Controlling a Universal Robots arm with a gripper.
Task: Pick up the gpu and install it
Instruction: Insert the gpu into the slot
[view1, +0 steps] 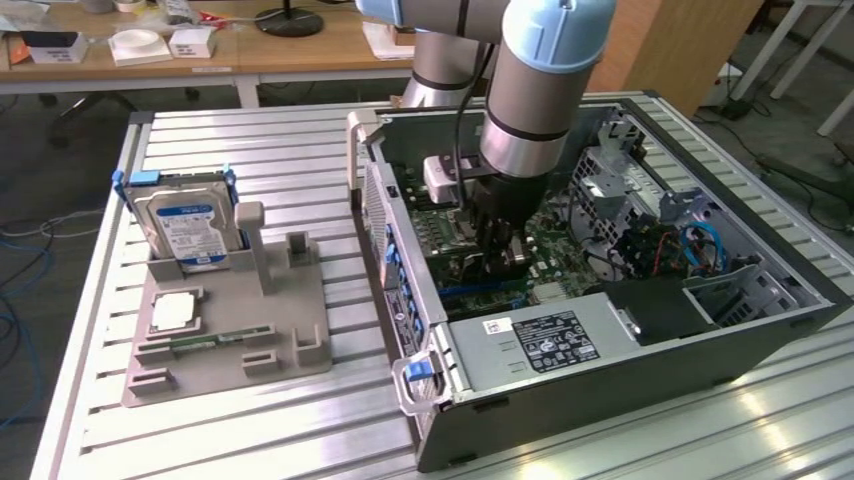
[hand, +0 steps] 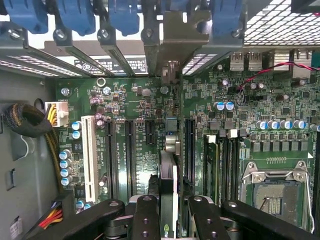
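Pinching the gpu edge-on, the tool hangs over the motherboard, black slots on either side.

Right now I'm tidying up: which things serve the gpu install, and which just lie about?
In use: thin green silver-bracketed gpu card, black hand gripping it, open grey computer case.
Lying about: blue-labelled hard drive, narrow green memory stick, grey parts tray.

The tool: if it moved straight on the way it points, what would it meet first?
Probably the motherboard: the tool points at it, with the gpu it grips leading. Whether the card already touches a slot is unclear.
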